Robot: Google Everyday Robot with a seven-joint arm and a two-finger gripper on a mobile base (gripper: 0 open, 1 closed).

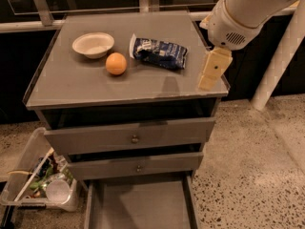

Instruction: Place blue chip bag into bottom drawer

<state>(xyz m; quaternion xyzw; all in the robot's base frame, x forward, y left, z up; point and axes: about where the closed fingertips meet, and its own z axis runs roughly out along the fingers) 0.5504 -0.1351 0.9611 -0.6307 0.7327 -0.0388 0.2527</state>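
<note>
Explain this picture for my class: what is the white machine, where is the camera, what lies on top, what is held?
The big white shape at the upper right is a robot's arm; the cream piece at its end is its gripper, hanging by the right edge of a grey cabinet. The one camera looks down from above. On top lie a white bowl, an orange and a blue chip bag. Nothing is held: the bag lies apart from the gripper. The bottom drawer is pulled open. A plastic bin stands on the floor, left.
</note>
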